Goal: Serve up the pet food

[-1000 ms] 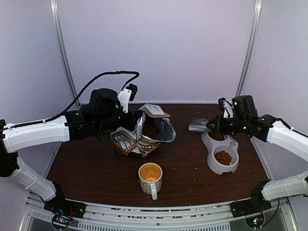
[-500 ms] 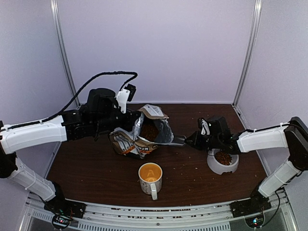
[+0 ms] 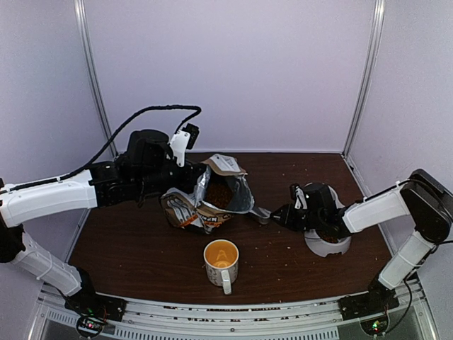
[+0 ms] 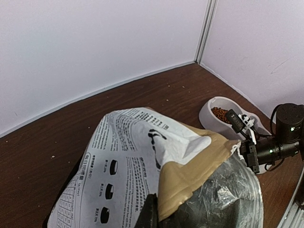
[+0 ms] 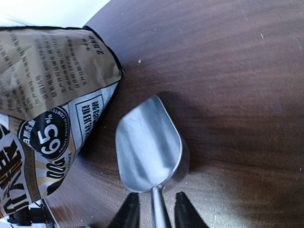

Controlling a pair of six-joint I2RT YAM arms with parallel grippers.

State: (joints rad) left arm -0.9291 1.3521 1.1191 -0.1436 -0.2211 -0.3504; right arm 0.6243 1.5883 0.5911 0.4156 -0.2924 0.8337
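Right end effector (image 5: 156, 195) unclenched, jaws parted astride handle of empty scoop (image 5: 148, 152). Scoop's long axis points toward bag (image 3: 190, 211) mouth at counter centre. Pet food (image 3: 221, 193) sits inside, leftward. Left end effector (image 4: 151, 211) clenched on bag rim. Right arm nearer.

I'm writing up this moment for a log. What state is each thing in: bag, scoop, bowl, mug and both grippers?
Bag: open, kibble inside.
Scoop: empty, lying on the table.
Bowl: holds kibble.
Mug: upright, looks empty.
Left gripper: shut on the bag's edge.
Right gripper: open, fingers either side of the scoop's handle.
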